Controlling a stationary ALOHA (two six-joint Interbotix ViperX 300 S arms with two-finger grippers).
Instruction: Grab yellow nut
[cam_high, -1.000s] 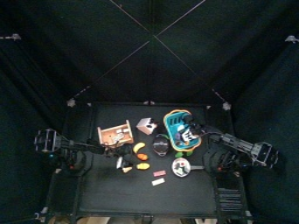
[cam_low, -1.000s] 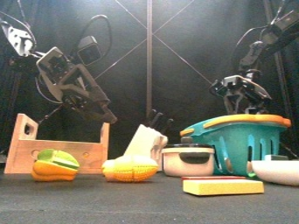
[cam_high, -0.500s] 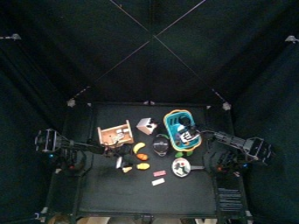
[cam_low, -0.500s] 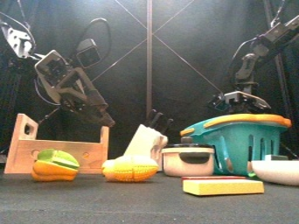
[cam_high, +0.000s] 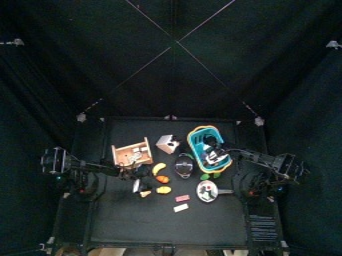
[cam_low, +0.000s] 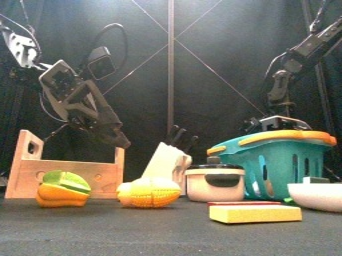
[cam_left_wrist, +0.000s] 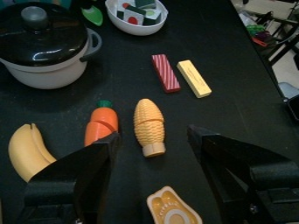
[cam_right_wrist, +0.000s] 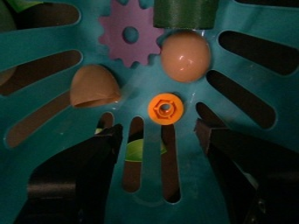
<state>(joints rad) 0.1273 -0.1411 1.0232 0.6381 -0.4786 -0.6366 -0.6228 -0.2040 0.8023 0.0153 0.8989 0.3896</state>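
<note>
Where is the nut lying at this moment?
In the right wrist view, the nut lies on the floor of the teal basket, between two eggs, below the purple gear.

Black curtains (cam_high: 80, 70) close the pen on three sides, hanging in soft folds and filling most of the top view. Thin pale cords (cam_high: 171, 42) cross behind the table in an X near the upper middle of that view, and show again in the front view as crossing lines (cam_low: 171, 60) against the dark backdrop. The small black table (cam_high: 120, 225) sits in the lower middle of the top view, its surface matte and dark. Small metal brackets (cam_high: 82, 117) mark the table's far corners. Light is dim and falls from above.
</note>
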